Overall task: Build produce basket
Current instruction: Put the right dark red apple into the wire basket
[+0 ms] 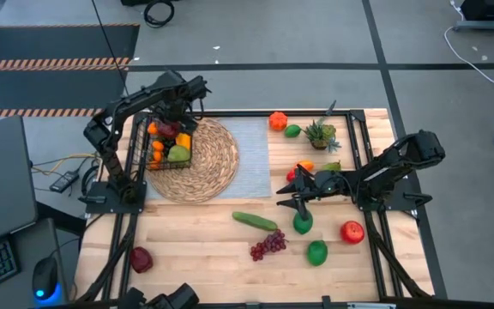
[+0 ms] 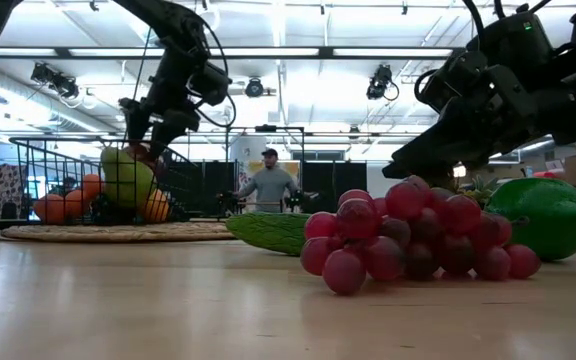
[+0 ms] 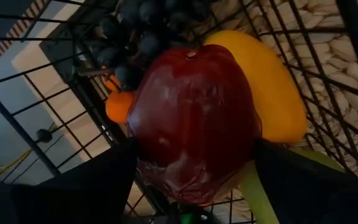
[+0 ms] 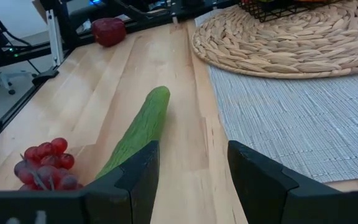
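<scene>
The black wire basket (image 1: pixel 168 144) stands on the round straw mat (image 1: pixel 204 163) and holds oranges, dark grapes (image 3: pixel 138 34), a yellow mango (image 3: pixel 272 81) and a green pear (image 2: pixel 125 176). My left gripper (image 1: pixel 171 130) is over the basket, shut on a dark red apple (image 3: pixel 191 118). My right gripper (image 1: pixel 297 199) is open and hovers low over the table, its fingers pointing toward the cucumber (image 4: pixel 143 124). Red grapes (image 1: pixel 267 245), green limes (image 1: pixel 303 223), and red apples (image 1: pixel 352 231) lie on the wood around it. My left gripper (image 3: pixel 194 149) pinches the dark red apple between its two fingers (image 3: pixel 104 180), one on each side of its body (image 3: pixel 148 143). The fingers come from above, pointing down into the basket. The apple is just above the fruit pile; whether it rests on it I cannot tell.
A spiky potted plant (image 1: pixel 322 133), an orange (image 1: pixel 278 120) and a lime (image 1: pixel 292 130) stand at the far right. Another red apple (image 1: pixel 141 258) lies near the left corner. A grey placemat (image 1: pixel 251 154) lies under the straw mat. A person (image 2: pixel 268 185) stands beyond the table.
</scene>
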